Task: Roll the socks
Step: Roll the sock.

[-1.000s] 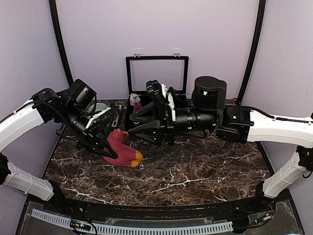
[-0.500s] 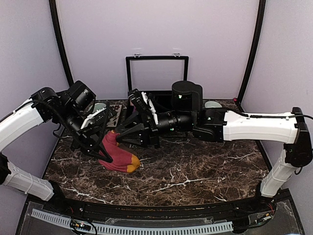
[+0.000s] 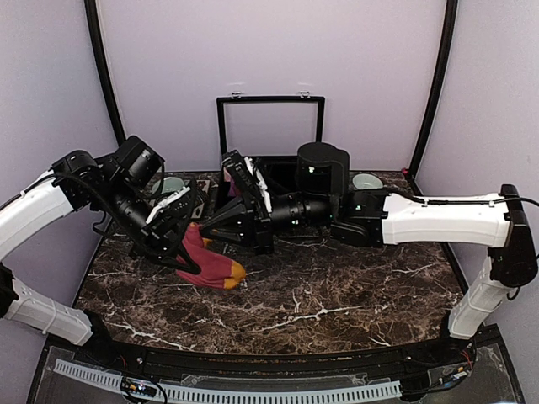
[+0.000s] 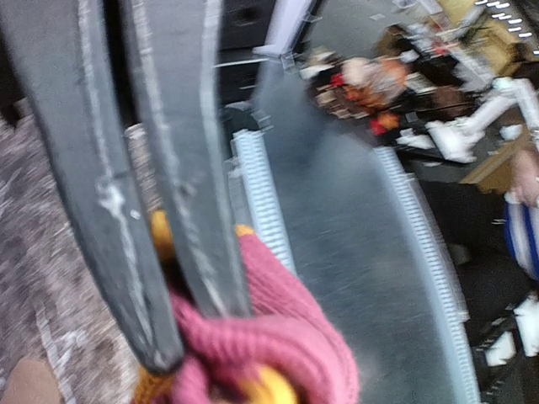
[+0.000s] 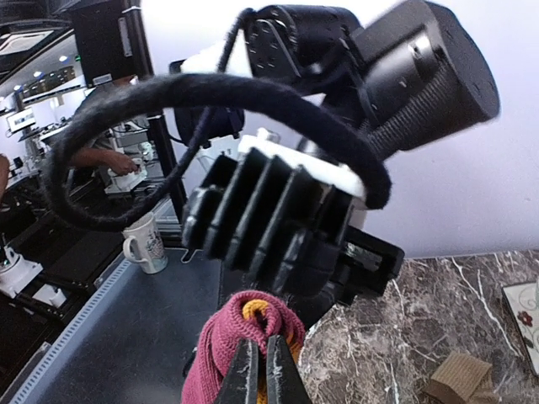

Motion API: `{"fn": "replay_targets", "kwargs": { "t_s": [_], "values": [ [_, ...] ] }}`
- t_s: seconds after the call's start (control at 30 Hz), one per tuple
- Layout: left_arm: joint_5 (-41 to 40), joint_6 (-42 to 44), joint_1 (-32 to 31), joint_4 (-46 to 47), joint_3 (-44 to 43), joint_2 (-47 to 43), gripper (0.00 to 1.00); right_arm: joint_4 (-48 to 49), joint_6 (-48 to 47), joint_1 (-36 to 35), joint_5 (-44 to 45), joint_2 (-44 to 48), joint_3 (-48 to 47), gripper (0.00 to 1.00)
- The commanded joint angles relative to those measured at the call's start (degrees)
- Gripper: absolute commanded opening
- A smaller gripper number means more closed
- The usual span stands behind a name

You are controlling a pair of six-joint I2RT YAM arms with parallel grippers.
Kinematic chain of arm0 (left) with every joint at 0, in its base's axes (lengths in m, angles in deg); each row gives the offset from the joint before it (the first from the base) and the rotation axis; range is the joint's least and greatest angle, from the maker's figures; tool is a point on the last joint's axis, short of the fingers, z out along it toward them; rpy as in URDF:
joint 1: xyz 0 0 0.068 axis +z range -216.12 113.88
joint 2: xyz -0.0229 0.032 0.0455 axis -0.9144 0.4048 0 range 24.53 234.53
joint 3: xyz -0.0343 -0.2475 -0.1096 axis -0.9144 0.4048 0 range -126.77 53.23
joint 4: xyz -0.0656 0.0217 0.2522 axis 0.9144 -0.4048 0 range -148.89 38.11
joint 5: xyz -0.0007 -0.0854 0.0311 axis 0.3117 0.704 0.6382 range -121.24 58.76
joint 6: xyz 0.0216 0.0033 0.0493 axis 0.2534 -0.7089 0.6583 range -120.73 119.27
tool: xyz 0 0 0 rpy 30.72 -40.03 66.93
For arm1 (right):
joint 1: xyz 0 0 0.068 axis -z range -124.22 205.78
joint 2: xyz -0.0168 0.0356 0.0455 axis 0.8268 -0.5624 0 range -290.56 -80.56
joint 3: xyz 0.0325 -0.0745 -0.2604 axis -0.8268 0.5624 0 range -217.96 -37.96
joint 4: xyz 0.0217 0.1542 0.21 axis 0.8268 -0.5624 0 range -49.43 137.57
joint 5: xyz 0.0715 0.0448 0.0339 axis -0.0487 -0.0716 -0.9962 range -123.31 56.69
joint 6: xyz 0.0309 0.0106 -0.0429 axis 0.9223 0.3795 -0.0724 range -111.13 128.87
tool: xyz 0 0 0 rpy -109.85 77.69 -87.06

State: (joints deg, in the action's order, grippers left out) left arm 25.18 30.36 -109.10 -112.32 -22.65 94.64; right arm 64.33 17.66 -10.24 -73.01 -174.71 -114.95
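Over the left half of the desk (image 3: 354,295), the red-maroon sock (image 3: 217,268) is held by both arms: the left jaws are closed on its upper part, and the right jaws, almost shut, pinch the folded cloth just beside. I judge the rolling step is in hand; next, one side must hold firm while the other turns the cloth tighter.

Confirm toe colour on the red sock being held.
Orange toe on the maroon sock. It shows best in the top external view.
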Motion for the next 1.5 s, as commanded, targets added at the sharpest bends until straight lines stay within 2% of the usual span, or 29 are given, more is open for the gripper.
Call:
{"fn": "replay_targets", "kwargs": {
  "t_s": [0.0, 0.13, 0.17, 0.3, 0.53, 0.63, 0.67, 0.73, 0.87, 0.97, 1.0, 1.07, 1.13, 1.2, 1.3, 1.47],
  "values": [
    [-21.5, -2.5, 0.0, 9.3, 0.4, -1.8, 0.03, 1.2, 4.7, -2.2, 11.6, -0.5, 3.9, 0.00],
    [-31.0, -1.2, -0.1, 12.0, 1.2, -1.4, 0.12, 6.0, 11.7, -3.3, 24.4, -1.4, 7.9, 0.00],
    [-32.4, -1.1, -0.1, 12.9, 1.4, -1.4, 0.13, 6.4, 13.5, -3.8, 28.9, -2.0, 7.8, 0.00],
    [-38.9, -0.3, -0.1, 17.5, 3.2, -2.2, 0.19, 7.7, 19.0, -6.0, 38.0, -5.5, 5.7, 0.00],
    [-49.0, 3.0, -0.8, 26.2, 6.0, -4.4, 0.21, 9.0, 26.0, -8.2, 45.2, -11.0, 1.0, 0.00],
    [-52.4, 4.9, -1.1, 28.9, 7.0, -5.0, 0.11, 7.8, 26.6, -8.9, 47.0, -12.5, -1.0, 0.00],
    [-52.4, 5.2, -1.1, 28.9, 7.1, -5.0, 0.02, 7.7, 26.8, -9.1, 46.9, -12.7, -1.3, 0.00],
    [-51.2, 4.2, -1.1, 27.6, 6.5, -4.8, 0.00, 7.9, 26.3, -9.1, 46.4, -12.4, -1.2, 0.00],
    [-42.2, 0.6, -1.1, 23.3, 5.7, -5.5, 0.00, 12.1, 18.4, -8.8, 45.1, -7.9, 3.6, 0.34],
    [-33.3, -2.9, -0.8, 20.0, 4.1, -5.7, 0.00, 16.4, 11.7, -7.7, 41.1, -2.4, 10.3, 0.53],
    [-30.8, -4.0, -0.7, 18.8, 3.4, -5.5, 0.00, 17.1, 9.2, -7.4, 39.5, -0.3, 13.7, 0.56],
    [-26.2, -5.1, -0.4, 16.4, 2.1, -4.7, 0.00, 20.1, 5.2, -6.9, 36.0, 5.1, 19.2, 0.59],
    [-24.8, -6.6, -0.1, 15.7, 1.3, -4.2, 0.00, 23.8, 3.8, -6.7, 31.1, 8.9, 23.6, 0.59],
    [-24.3, -7.6, 0.0, 15.6, 0.6, -3.7, 0.00, 23.2, 3.3, -6.7, 27.0, 10.7, 24.7, 0.59],
    [-24.2, -8.4, 0.2, 15.8, 0.4, -3.1, 0.00, 16.6, 2.1, -7.1, 26.6, 11.3, 23.1, 0.60],
    [-24.0, -8.7, 0.2, 15.7, 0.4, -2.8, 0.00, 12.5, 0.8, -7.8, 31.5, 10.6, 21.3, 0.59]
  ]
}}
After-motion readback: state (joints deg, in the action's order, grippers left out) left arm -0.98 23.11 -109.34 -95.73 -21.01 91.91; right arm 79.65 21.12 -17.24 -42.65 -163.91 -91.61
